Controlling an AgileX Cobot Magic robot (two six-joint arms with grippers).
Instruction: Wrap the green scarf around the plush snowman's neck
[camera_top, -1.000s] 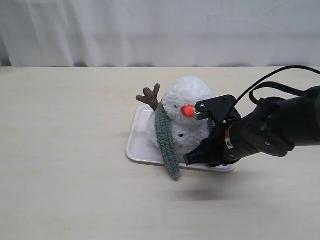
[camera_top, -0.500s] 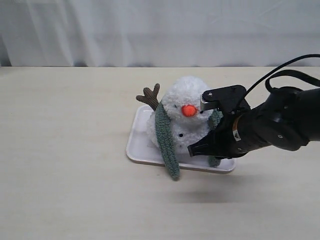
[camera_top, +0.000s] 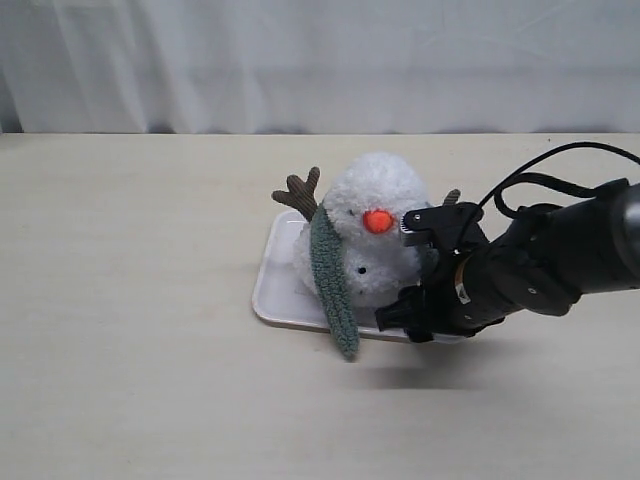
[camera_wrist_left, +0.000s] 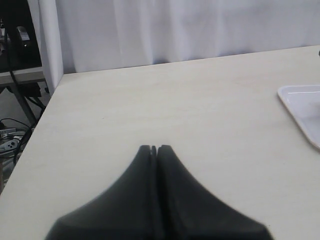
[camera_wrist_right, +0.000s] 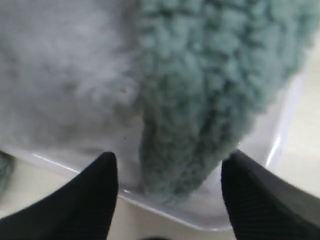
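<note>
The plush snowman (camera_top: 372, 215) sits upright on a white tray (camera_top: 272, 295). The green scarf (camera_top: 332, 285) lies over its neck, and one end hangs down its front past the tray edge. The other end (camera_wrist_right: 210, 100) hangs on the snowman's far side down to the tray, between the spread fingers of my right gripper (camera_wrist_right: 170, 159). That gripper (camera_top: 416, 272) is open, low beside the snowman's body. The snowman's white fluff (camera_wrist_right: 65, 75) fills the upper left of that wrist view. My left gripper (camera_wrist_left: 155, 148) is shut on nothing, over bare table away from the toy.
The tray's rim (camera_wrist_right: 220, 220) runs just under the scarf end, with tabletop beyond it. A tray corner (camera_wrist_left: 300, 107) shows in the left wrist view. A white curtain (camera_top: 320, 60) backs the table. One brown twig arm (camera_top: 298, 190) sticks out, the other (camera_top: 452, 197) peeks over my right arm.
My right gripper dropped lower at the snowman's side. The scarf end seen hanging there half a second ago is now behind the gripper. The left arm is out of that view.
</note>
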